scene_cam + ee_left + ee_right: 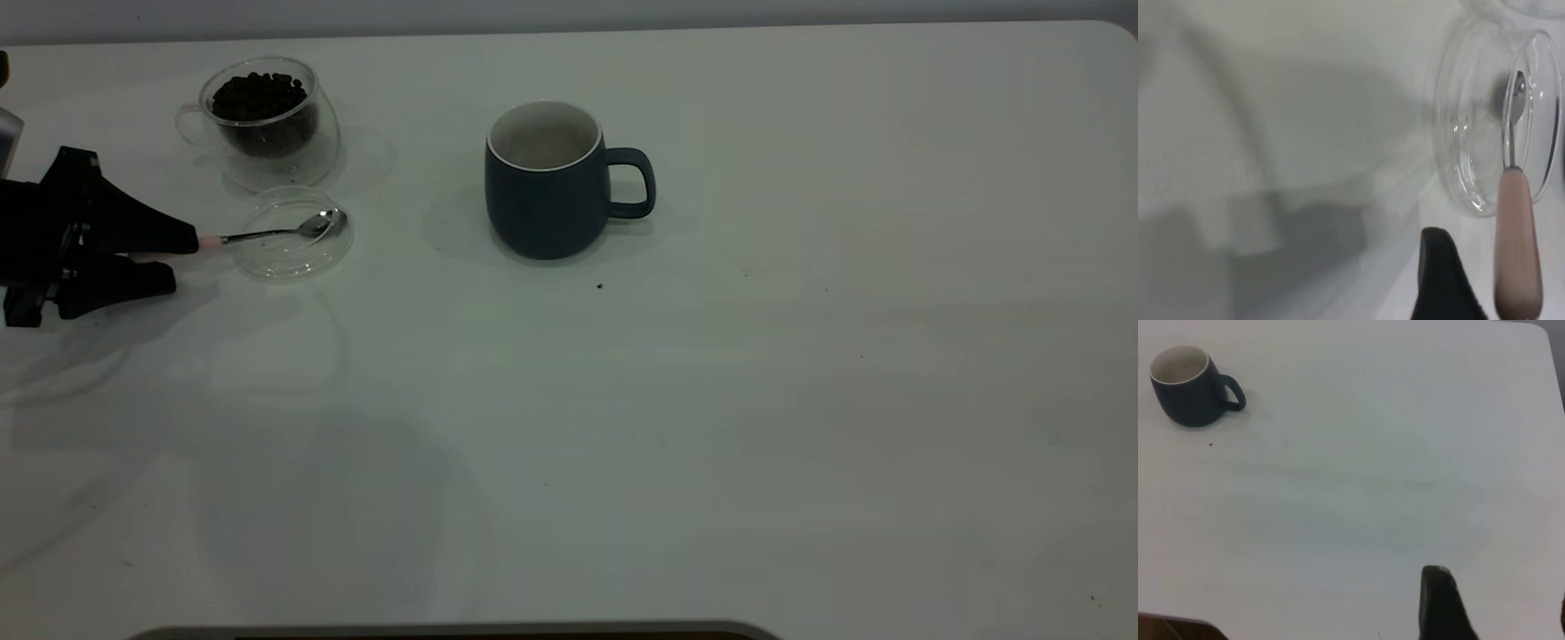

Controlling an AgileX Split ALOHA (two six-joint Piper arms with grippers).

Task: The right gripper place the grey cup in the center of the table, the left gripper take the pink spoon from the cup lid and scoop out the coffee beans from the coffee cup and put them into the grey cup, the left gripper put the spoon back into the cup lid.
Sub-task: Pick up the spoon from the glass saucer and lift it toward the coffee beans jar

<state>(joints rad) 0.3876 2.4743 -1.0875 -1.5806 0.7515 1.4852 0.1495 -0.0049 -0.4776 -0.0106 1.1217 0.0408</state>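
Observation:
The grey cup (547,182) stands upright near the table's middle, handle to the right; its white inside shows no beans. It also shows in the right wrist view (1188,387). The glass coffee cup (267,120) with dark beans stands at the back left. In front of it lies the clear cup lid (293,236), with the spoon (284,231) resting in it, bowl in the lid and pink handle (1517,247) pointing out. My left gripper (178,260) is open around the handle's end and closing on it. My right gripper (1498,613) is open and empty, far from the cup.
A small dark speck (599,286) lies on the white table (711,400) in front of the grey cup. The table's back right corner (1111,36) is rounded. The right arm is out of the exterior view.

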